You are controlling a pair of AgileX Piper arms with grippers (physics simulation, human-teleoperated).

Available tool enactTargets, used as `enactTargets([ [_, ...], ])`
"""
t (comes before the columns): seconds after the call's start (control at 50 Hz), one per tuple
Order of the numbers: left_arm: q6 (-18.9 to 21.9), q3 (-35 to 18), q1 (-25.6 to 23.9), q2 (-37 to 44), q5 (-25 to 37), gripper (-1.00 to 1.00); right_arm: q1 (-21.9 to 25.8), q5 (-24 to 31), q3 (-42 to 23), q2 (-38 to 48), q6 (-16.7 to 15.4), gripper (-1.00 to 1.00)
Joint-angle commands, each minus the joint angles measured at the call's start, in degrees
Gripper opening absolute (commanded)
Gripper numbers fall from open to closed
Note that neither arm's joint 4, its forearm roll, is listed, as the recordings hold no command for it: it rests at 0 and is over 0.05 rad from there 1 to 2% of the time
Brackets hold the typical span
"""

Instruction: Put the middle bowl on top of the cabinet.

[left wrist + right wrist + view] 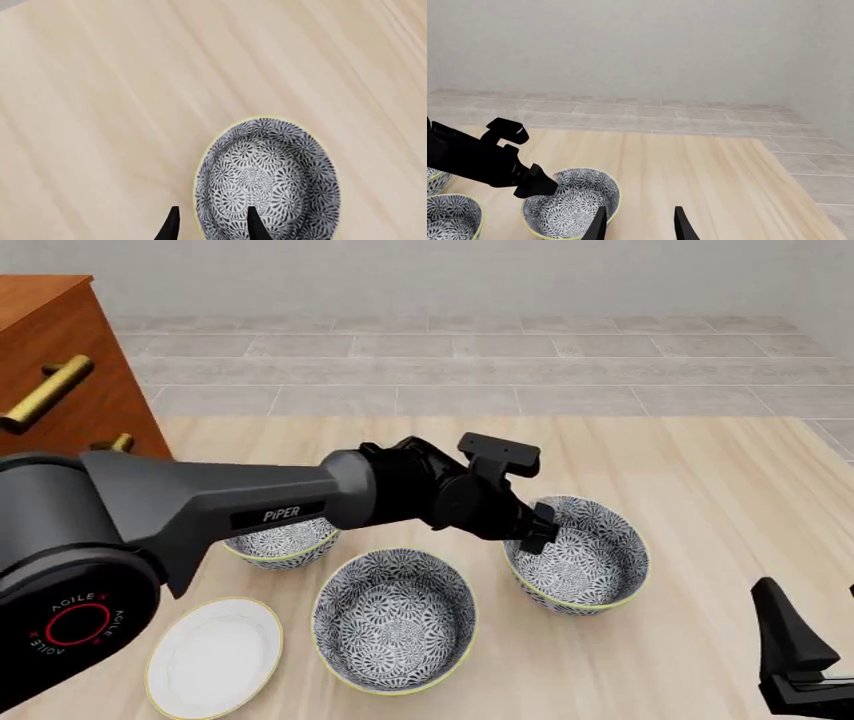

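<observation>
At the far left of the front view stands the cabinet, reddish-brown with brass handles. Near it, on the counter, lies a white plate. Three patterned bowls follow: the left bowl, partly hidden under the left arm, then the middle bowl, which rests on the counter nearest the camera, then the right bowl. The left gripper reaches over the left rim of the right bowl; its fingers are apart, one inside the rim and one outside. At the far right, the right gripper hangs low, its fingers apart and holding nothing.
</observation>
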Motion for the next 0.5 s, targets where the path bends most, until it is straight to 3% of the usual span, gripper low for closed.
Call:
enactTargets([
  [0.02,-0.59,0.66,-0.19,0.97,-0.92,1.0,-0.04,0.03,0.0,0.0,0.0,1.0],
  [0.5,-2.92,2.56,-1.18,3.02,-3.96,1.0,0.02,-0.03,0.0,0.0,-0.25,1.0],
])
